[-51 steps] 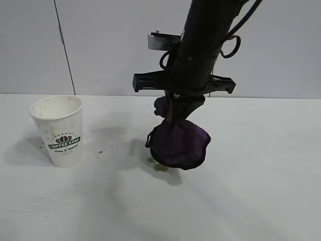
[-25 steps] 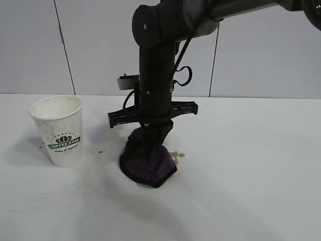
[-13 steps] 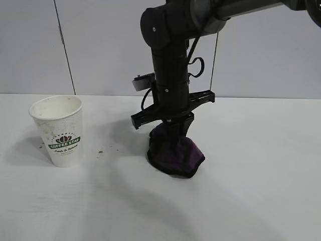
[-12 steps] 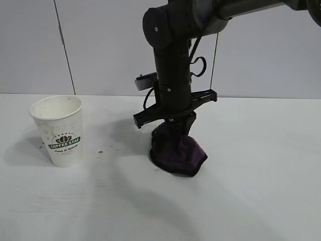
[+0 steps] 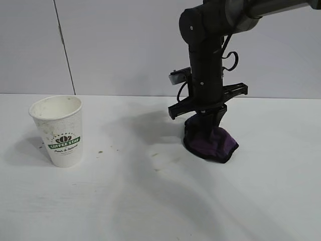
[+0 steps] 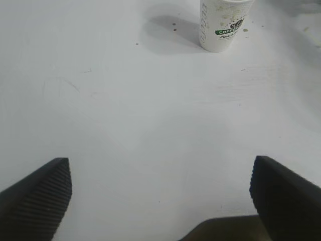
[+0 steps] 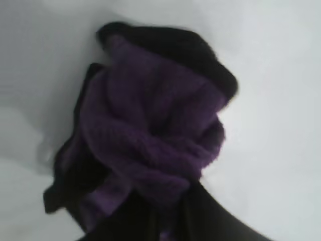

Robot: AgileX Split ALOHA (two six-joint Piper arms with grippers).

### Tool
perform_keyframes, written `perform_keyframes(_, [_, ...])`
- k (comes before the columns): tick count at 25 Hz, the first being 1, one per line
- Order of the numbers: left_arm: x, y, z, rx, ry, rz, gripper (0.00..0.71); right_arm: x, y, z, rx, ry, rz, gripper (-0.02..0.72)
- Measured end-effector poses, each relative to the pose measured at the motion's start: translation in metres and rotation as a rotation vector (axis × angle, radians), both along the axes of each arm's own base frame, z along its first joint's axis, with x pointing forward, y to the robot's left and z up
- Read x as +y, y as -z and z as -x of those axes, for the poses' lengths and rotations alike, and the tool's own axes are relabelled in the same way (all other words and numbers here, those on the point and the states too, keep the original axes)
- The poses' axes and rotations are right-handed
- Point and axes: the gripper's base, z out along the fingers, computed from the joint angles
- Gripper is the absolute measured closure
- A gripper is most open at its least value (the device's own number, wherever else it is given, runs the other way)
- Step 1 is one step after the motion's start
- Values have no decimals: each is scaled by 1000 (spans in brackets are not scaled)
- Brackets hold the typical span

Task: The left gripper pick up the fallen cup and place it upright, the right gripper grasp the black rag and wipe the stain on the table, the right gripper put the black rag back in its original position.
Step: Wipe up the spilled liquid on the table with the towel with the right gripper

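- Right gripper points straight down in the exterior view, pinched on the top of the rag, whose lower folds press on the table; held that way, the cloth can be dragged as a wiping pad.
- Cup stands upright at about nine o'clock from the rag, well apart, so I judge the righting step done. Only faint specks of stain show between cup and rag, roughly eight o'clock from the rag; wiping looks nearly finished. Nothing stands in the rag's way.
- Left wrist view: left gripper hovers idle with its fingers spread wide and nothing between them, the cup far ahead at about one o'clock.
- Right wrist view: the bunched rag fills the frame against the white table; the fingers grip it from the six o'clock side.
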Motion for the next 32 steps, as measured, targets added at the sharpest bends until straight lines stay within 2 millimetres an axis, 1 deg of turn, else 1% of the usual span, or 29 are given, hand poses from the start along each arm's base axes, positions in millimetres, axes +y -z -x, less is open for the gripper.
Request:
perform_keyframes(3, [0,0,0,0,0,0,15,34,-1,10,-94,-42,-56,675])
perform_keyframes(5, [0,0,0,0,0,0,15,47,-1,13,-142,-43,-70,675])
perform_keyframes(6, [0,0,0,0,0,0,15,50,-1,14,-158,-42,-63,675])
perform_keyframes(9, [0,0,0,0,0,0,15,49,-1,13,-180,-21,-36,675])
perform_keyframes(12, [0,0,0,0,0,0,15,49,-1,10,-204,0,-50,675])
perform_keyframes(17, [0,0,0,0,0,0,15,56,15,10,-201,7,-59,675])
perform_keyframes(20, [0,0,0,0,0,0,15,54,15,11,-191,-1,-34,675])
perform_keyframes(22, [0,0,0,0,0,0,15,48,14,11,-179,-14,15,675])
perform_keyframes(24, [0,0,0,0,0,0,15,35,11,9,-158,-17,82,675])
perform_keyframes(26, [0,0,0,0,0,0,15,16,8,3,-136,-8,151,675])
perform_keyframes(28, [0,0,0,0,0,0,15,-8,4,-6,-119,9,212,675])
perform_keyframes(32, [0,0,0,0,0,0,15,-47,1,-23,-97,87,223,675])
